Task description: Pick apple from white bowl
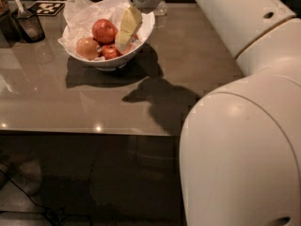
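The white bowl [146, 26] stands at the far left of the brown table, lined with crumpled white paper. The apple [87, 48], red-orange with a paler blush, lies at the bowl's front left. A deeper red apple [104, 30] lies behind it and a small dark red apple [111, 52] to its right. My gripper [121, 44] reaches down into the right half of the bowl; its pale yellow finger [128, 25] points at the small dark red apple, right of the task apple. Something red shows behind the finger.
A dark cup with a utensil [29, 25] and a black-and-white marker tag [45, 7] sit at the back left. A small glass object [161, 9] is behind the bowl. My white arm [244, 126] fills the right side. The table's front edge [94, 133] runs across the middle.
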Controlling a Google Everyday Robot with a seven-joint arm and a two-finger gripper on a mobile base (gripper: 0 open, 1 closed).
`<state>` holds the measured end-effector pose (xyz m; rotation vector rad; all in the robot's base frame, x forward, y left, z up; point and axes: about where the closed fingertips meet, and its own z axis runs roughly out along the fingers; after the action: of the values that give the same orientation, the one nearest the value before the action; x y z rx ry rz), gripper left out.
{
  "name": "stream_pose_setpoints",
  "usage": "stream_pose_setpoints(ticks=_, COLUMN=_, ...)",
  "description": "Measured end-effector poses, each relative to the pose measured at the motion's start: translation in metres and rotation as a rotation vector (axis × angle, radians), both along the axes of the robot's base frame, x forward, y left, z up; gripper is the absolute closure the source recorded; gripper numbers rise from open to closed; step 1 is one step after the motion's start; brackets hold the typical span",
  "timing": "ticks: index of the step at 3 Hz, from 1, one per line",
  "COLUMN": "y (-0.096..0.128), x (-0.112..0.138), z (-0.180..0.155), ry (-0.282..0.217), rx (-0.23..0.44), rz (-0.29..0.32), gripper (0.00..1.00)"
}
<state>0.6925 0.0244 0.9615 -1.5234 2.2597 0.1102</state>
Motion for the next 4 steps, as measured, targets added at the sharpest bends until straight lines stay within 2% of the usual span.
stream_pose_setpoints(ticks=2, y=0.005, x=0.006, z=-0.004, ry=-0.004, rx=0.035, rz=0.006, gripper=0.00)
stream_pose_setpoints(ticks=3, y=0.013, x=0.018, z=-0.016, ry=0.027, rx=0.078, rz=-0.011, gripper=0.00)
stream_pose_setpoints(ticks=4, y=0.017, x=0.032, z=-0.030, ry=0.065, rx=0.104, rz=-0.076, gripper=0.00)
